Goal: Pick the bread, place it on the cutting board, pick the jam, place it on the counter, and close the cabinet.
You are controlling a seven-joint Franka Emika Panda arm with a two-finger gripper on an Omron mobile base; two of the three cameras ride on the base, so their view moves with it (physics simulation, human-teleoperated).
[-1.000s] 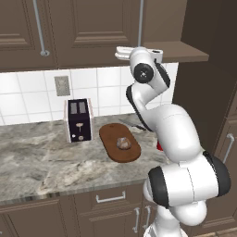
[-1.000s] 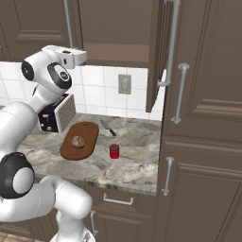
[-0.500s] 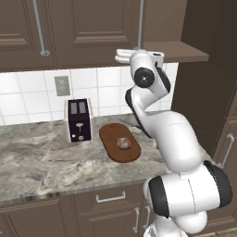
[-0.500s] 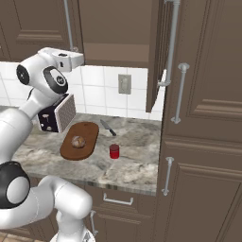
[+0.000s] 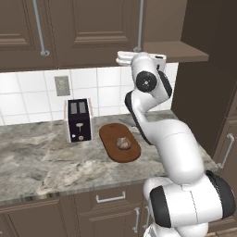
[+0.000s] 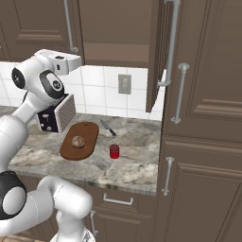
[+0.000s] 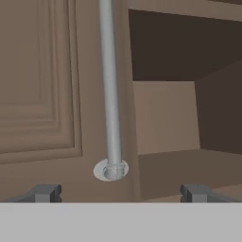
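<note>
Gripper (image 7: 118, 193) spread wide and holding nothing, raised at the open cabinet (image 6: 158, 52) beside a closed door's handle (image 7: 109, 90); bread (image 6: 78, 141) on cutting board (image 6: 90, 132), jam (image 6: 114, 151) on counter (image 6: 137, 160) right of it

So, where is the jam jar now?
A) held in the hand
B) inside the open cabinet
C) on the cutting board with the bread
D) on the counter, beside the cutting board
D: in the right base view the jam stands on the counter, just beside the cutting board that carries the bread.
</note>
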